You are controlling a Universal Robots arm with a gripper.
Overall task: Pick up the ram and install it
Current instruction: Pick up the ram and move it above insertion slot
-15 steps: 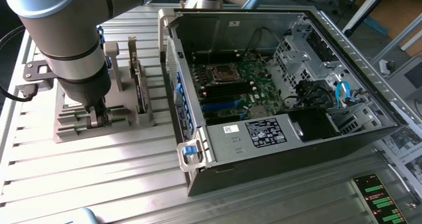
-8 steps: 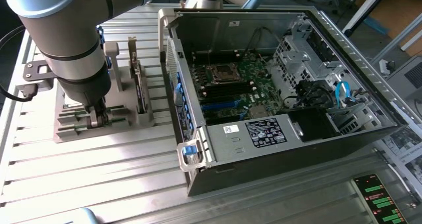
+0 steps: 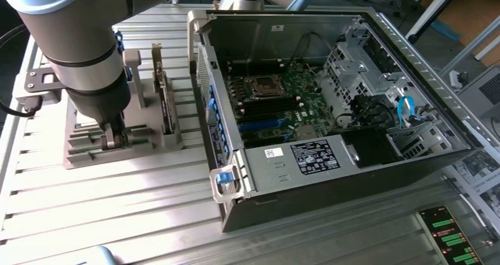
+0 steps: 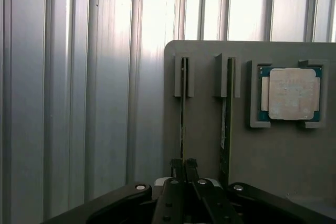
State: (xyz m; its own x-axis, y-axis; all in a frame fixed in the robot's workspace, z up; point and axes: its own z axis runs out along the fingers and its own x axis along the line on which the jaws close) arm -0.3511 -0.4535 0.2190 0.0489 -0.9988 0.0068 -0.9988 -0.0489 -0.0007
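A ribbed aluminium bench (image 3: 117,195) carries an open black computer case (image 3: 234,31) and, beside it toward the exterior view's left, a flat grey slotted holder (image 4: 283,161). The ram (image 4: 182,103), a thin green stick, stands on edge in the slot nearest the holder's edge. The black end effector (image 4: 184,167) is narrowed, pinching the ram's top edge.
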